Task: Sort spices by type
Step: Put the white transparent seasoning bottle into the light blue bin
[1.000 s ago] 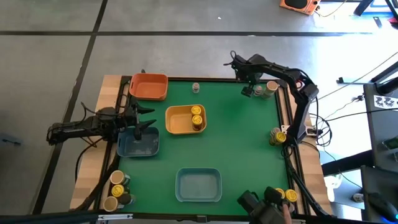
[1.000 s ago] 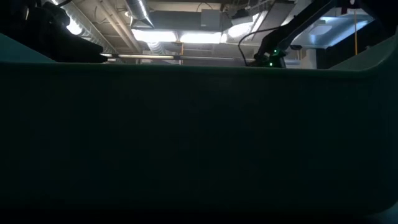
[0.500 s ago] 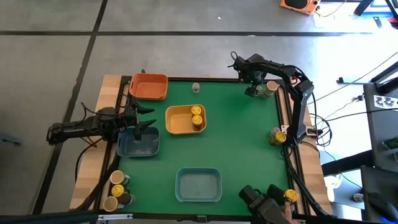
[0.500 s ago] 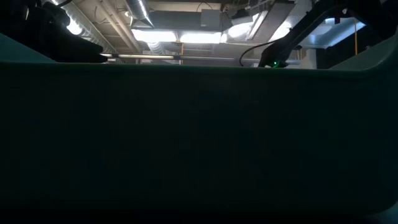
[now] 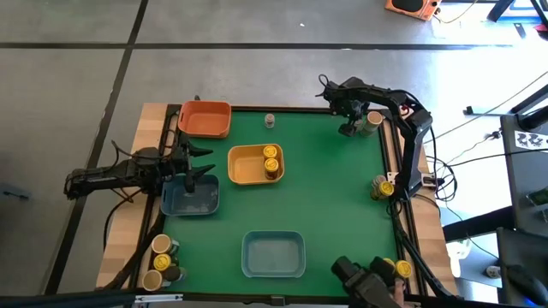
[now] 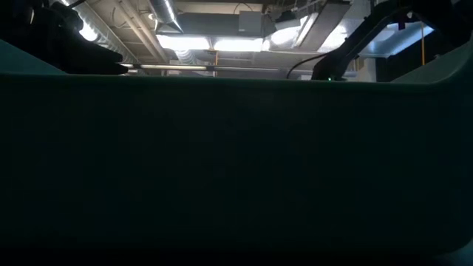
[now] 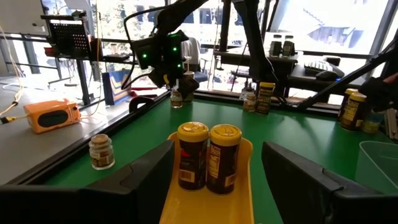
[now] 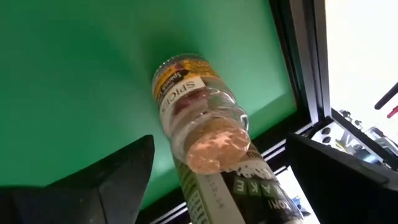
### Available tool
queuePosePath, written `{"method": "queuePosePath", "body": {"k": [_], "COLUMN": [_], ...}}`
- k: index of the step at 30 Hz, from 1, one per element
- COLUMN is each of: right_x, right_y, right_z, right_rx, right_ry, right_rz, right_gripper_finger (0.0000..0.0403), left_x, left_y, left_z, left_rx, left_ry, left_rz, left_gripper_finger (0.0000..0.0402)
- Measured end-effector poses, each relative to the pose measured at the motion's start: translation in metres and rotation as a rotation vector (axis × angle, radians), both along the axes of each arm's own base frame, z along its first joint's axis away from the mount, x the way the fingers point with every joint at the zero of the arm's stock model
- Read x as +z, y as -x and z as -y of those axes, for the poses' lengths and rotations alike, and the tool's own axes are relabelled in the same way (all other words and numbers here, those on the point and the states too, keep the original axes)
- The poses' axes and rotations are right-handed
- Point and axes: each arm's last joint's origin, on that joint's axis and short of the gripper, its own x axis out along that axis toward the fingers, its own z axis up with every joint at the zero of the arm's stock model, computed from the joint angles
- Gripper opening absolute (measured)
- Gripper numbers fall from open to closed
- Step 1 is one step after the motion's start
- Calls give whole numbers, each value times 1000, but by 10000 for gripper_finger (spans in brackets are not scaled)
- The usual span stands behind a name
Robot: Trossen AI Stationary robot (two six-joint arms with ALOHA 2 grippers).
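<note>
The right gripper (image 5: 350,126) stands with its fingers spread wide and nothing clamped between them. It sits at the far right corner of the table (image 5: 325,197). In the right wrist view, the two fingers straddle a clear tan-lidded jar (image 8: 199,118) with visible space on both sides. A second labelled jar (image 8: 242,180) lies touching or just beside that one, toward the table rail.

Over the last second, you will note that the right arm has folded in toward the far edge and carried the gripper slightly closer to these corner jars. No jar has moved in that time. Treat this as an approach that is lined up but not completed: the grasp has yet to be made.

The left gripper (image 5: 204,162), also spread open and empty, has held its place above the dark blue tray (image 5: 190,204).

Sorting is at an early stage, by the look of it:
- Two yellow-lidded jars (image 5: 271,161) stand in the yellow tray (image 5: 244,164).
- The orange tray (image 5: 205,120) and the light blue tray (image 5: 274,255) hold nothing.
- One small jar (image 5: 269,120) stands alone at the far edge.
- Further jars wait at the right rail (image 5: 383,186) and the near left corner (image 5: 161,257).

Before closing, check that the neighbouring jar will not be caught by the outer finger.
</note>
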Motion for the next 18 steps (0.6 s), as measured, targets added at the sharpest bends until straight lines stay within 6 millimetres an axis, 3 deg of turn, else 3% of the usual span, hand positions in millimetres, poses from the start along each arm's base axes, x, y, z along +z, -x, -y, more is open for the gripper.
{"method": "queuePosePath", "body": {"k": [6,18], "right_x": [0,0], "right_y": [-4,-3], "right_z": [0,-1], "right_rx": [10,1], "right_ry": [11,-15], "right_rz": [21,33], "right_gripper_finger": [334,194], "left_x": [0,0], "left_y": [0,0], "left_z": [0,0], "left_rx": [0,0], "left_ry": [-1,-1], "left_rz": [2,2], "left_gripper_finger": [241,241]}}
